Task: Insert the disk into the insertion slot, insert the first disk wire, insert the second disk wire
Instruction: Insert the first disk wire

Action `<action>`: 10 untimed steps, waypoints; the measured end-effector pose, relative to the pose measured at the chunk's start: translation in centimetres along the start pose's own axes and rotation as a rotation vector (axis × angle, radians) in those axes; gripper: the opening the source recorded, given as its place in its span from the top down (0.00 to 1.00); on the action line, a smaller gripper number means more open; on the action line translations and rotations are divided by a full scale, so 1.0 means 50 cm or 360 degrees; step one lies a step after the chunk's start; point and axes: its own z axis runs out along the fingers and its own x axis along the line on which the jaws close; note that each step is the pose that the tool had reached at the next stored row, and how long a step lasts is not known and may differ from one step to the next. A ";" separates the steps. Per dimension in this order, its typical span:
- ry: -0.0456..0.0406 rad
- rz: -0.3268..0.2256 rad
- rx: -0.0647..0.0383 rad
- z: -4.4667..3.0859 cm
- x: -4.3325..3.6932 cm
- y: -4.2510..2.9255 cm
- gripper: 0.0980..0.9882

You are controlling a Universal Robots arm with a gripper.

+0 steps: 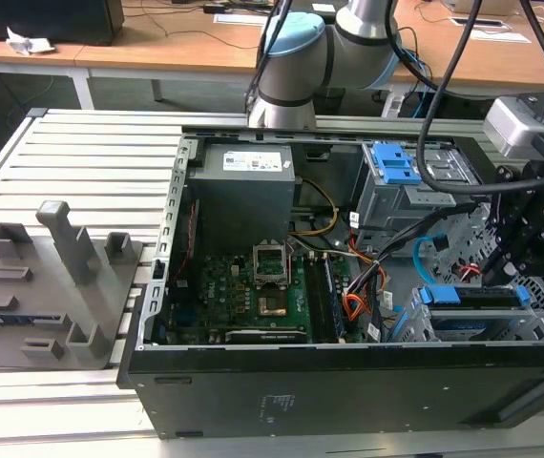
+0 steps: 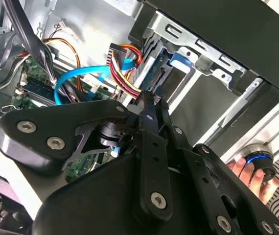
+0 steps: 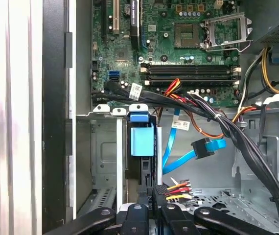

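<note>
The disk (image 3: 142, 139), in its bright blue carrier, sits edge-on inside the grey metal insertion slot (image 3: 105, 161); in the exterior view the disk (image 1: 472, 298) lies low in the case at that view's right. My gripper (image 3: 155, 195) is right at the disk's rear edge, shut on the black plug of the first disk wire (image 3: 176, 188), a thin red, yellow and black bundle. In the second wrist view my fingertips (image 2: 147, 100) pinch where that bundle (image 2: 127, 73) ends. The second disk wire (image 3: 205, 147), light blue with a dark plug, hangs loose beside it.
Thick black cables (image 3: 227, 127) cross the bay above the motherboard (image 3: 178, 44). A grey cage with blue tabs (image 1: 396, 172) stands left of my gripper in the exterior view. A person's hand (image 2: 249, 171) rests on a blue-ringed knob outside the case. A grey fixture block (image 1: 52, 286) lies at the exterior view's left.
</note>
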 end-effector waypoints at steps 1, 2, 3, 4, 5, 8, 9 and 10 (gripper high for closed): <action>0.0000 0.0000 0.0000 0.000 0.005 0.000 0.93; 0.0000 0.0000 0.0000 0.000 0.009 0.000 0.93; 0.0000 0.0000 0.0000 0.000 0.012 0.000 0.93; 0.0000 0.0000 0.0000 0.000 0.014 0.000 0.93; 0.0000 0.0000 0.0000 0.000 0.017 -0.001 0.93; -0.0001 0.0000 0.0000 0.001 0.026 -0.001 0.93; -0.0004 0.0000 0.0000 0.002 0.026 -0.001 0.93; -0.0010 0.0000 0.0000 0.002 0.026 -0.001 0.93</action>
